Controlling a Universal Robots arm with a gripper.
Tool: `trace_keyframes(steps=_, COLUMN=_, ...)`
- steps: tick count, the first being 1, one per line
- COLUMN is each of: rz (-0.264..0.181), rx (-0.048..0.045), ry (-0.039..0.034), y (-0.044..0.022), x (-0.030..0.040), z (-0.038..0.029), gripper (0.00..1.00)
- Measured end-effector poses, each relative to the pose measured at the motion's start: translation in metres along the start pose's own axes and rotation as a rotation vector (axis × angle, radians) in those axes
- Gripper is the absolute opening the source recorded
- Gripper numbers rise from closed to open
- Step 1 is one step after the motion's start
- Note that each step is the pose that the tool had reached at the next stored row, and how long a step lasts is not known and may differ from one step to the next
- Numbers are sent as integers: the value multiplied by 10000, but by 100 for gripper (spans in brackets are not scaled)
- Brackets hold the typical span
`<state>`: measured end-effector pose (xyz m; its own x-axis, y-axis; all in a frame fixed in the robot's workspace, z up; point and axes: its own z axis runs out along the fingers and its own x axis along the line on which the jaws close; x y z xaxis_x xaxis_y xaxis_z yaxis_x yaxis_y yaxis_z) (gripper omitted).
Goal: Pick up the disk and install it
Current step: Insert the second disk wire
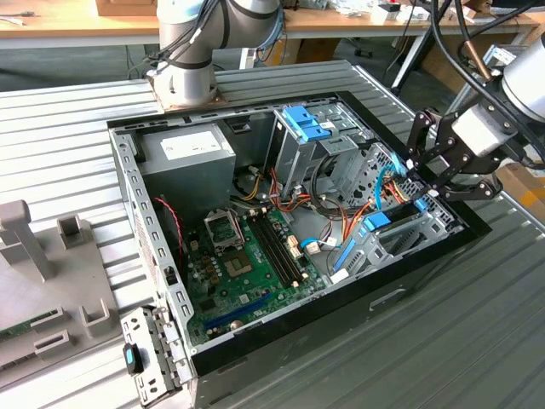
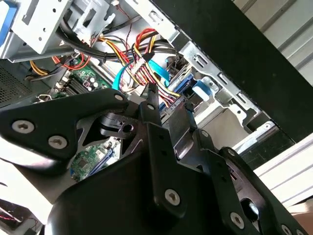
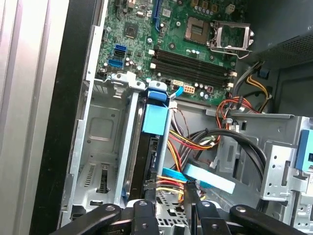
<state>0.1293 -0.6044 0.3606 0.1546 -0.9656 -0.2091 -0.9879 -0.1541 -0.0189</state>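
Jaws of the gripper (image 3: 168,190) slightly parted, nothing visibly held, tips just over the disk (image 3: 146,152), which stands on edge in the bay (image 3: 100,132) at the exterior view's right; likely stiff, weighty, shock-sensitive, best taken by its metal sides, not the blue rail (image 3: 155,120).

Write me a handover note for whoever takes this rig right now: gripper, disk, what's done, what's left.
Gripper: over the drive bay at the exterior view's right end of the open computer case; jaws part open, nothing visibly held.
Disk: appears to stand on edge in the bay, blue rail up, directly at the gripper.
Done: disk brought to the bay.
Left: full seating is not confirmed from these views.
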Motion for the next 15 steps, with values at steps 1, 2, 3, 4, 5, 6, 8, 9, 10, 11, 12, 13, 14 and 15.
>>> trace_keyframes(steps=1, rz=-3, rx=-5, ry=32, y=-20, x=-115, z=12, gripper=36)
trace_keyframes(steps=2, rz=-3, rx=-11, ry=64, y=-31, x=-155, z=-62, gripper=36)
trace_keyframes(steps=3, rz=-3, rx=-11, ry=65, y=-34, x=-160, z=-88, gripper=36)
trace_keyframes(steps=4, rz=-2, rx=-11, ry=66, y=-36, x=-166, z=-114, gripper=36)
trace_keyframes(steps=5, rz=-3, rx=-11, ry=65, y=-38, x=-175, z=-157, gripper=36)
trace_keyframes(steps=6, rz=-3, rx=-11, ry=66, y=-40, x=-186, z=-211, gripper=36)
trace_keyframes(steps=8, rz=-6, rx=-3, ry=64, y=-39, x=-199, z=-278, gripper=36)
trace_keyframes(steps=9, rz=-17, rx=18, ry=70, y=-20, x=-191, z=-281, gripper=36)
trace_keyframes(steps=10, rz=-25, rx=33, ry=73, y=3, x=-185, z=-284, gripper=36)
trace_keyframes(steps=11, rz=-32, rx=52, ry=77, y=36, x=-181, z=-285, gripper=36)
trace_keyframes(steps=12, rz=-38, rx=63, ry=84, y=60, x=-176, z=-287, gripper=36)
trace_keyframes(steps=13, rz=-46, rx=72, ry=90, y=83, x=-172, z=-288, gripper=36)
trace_keyframes(steps=14, rz=-51, rx=79, ry=95, y=100, x=-170, z=-288, gripper=36)
trace_keyframes(steps=15, rz=-55, rx=86, ry=105, y=119, x=-169, z=-289, gripper=36)
